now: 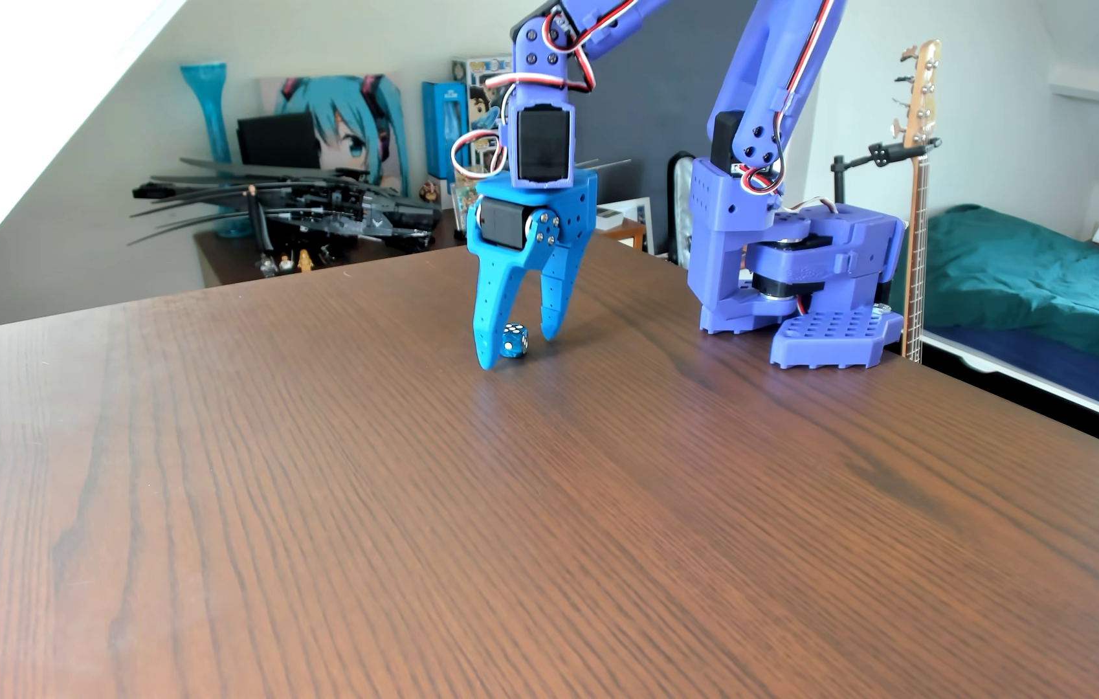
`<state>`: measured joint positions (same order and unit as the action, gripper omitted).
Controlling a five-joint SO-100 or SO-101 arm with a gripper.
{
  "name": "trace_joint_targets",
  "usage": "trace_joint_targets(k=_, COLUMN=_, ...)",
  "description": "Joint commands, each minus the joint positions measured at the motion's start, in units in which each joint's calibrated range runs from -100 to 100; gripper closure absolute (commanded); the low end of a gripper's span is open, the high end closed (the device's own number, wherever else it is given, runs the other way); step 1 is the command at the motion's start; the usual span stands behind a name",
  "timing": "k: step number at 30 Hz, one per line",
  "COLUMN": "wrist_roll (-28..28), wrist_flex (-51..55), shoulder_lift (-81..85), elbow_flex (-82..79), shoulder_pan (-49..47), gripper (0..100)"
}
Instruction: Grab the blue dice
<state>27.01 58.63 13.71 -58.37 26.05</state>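
Observation:
The blue dice (514,341) is a tiny marbled-blue cube with white pips. It rests on the dark wooden table (533,504) near its far middle. My gripper (518,349) hangs straight down over it with the light blue jaws open. The dice sits between the two fingers, right against the longer left finger (487,316), whose tip touches the table. The shorter right finger (555,302) stands a small gap away from the dice and ends just above the table.
The purple arm base (816,296) is clamped at the table's far right edge. Behind the table are a shelf with a black model aircraft (305,208), a bass guitar (916,201) and a bed (1038,282).

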Motion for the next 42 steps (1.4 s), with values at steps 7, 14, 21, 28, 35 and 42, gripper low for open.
trace_joint_targets(k=7, wrist_roll=0.70, wrist_flex=-0.52, shoulder_lift=0.48, elbow_flex=6.11, shoulder_pan=1.61, gripper=72)
trace_joint_targets(k=14, wrist_roll=0.91, wrist_flex=-0.61, shoulder_lift=0.39, elbow_flex=6.47, shoulder_pan=2.51, gripper=72)
trace_joint_targets(k=21, wrist_roll=0.96, wrist_flex=-4.80, shoulder_lift=0.39, elbow_flex=3.30, shoulder_pan=2.60, gripper=72)
trace_joint_targets(k=28, wrist_roll=0.81, wrist_flex=-4.89, shoulder_lift=0.48, elbow_flex=3.21, shoulder_pan=2.43, gripper=78)
trace_joint_targets(k=35, wrist_roll=0.54, wrist_flex=-4.71, shoulder_lift=0.48, elbow_flex=3.12, shoulder_pan=1.86, gripper=79)
trace_joint_targets(k=42, wrist_roll=0.44, wrist_flex=-2.24, shoulder_lift=0.65, elbow_flex=3.67, shoulder_pan=0.14, gripper=79)
